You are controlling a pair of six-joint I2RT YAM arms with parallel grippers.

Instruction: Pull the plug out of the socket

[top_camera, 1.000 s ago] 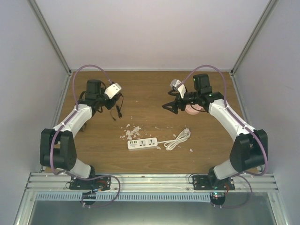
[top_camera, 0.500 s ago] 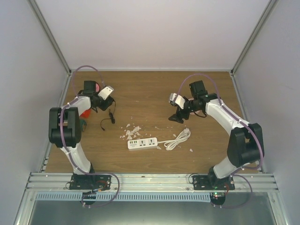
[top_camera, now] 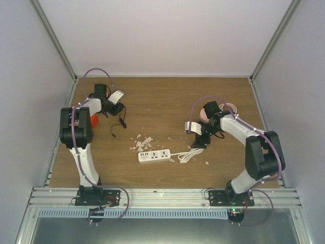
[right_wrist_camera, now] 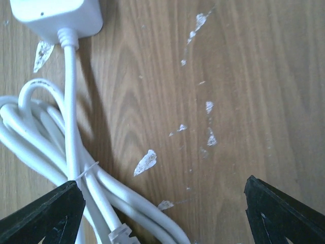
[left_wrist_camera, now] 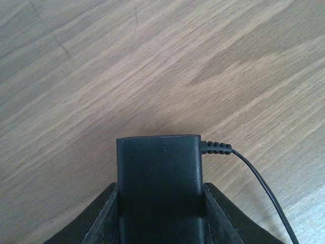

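The black plug [left_wrist_camera: 160, 178], a block-shaped adapter with a thin black cable [top_camera: 118, 125], sits between the fingers of my left gripper [left_wrist_camera: 160, 223], which is shut on it. In the top view my left gripper [top_camera: 116, 105] hovers at the far left of the table, well away from the socket. The socket, a white power strip [top_camera: 154, 156], lies flat near the table's middle, and its end [right_wrist_camera: 56, 18] shows in the right wrist view. My right gripper [right_wrist_camera: 165, 218] stands open just above the strip's bundled white cord [right_wrist_camera: 71, 168]. In the top view my right gripper [top_camera: 199, 140] is right of the strip.
White scraps [top_camera: 142, 141] litter the wood beside the strip. A red object [top_camera: 94, 120] lies by the left arm and a pink round thing [top_camera: 231, 108] behind the right arm. Grey enclosure walls close in the table on three sides.
The left arm moved down at the far left, carrying the plug and trailing cable. The right arm swung down and nearer, now low over the white cord, jaws slightly narrower.
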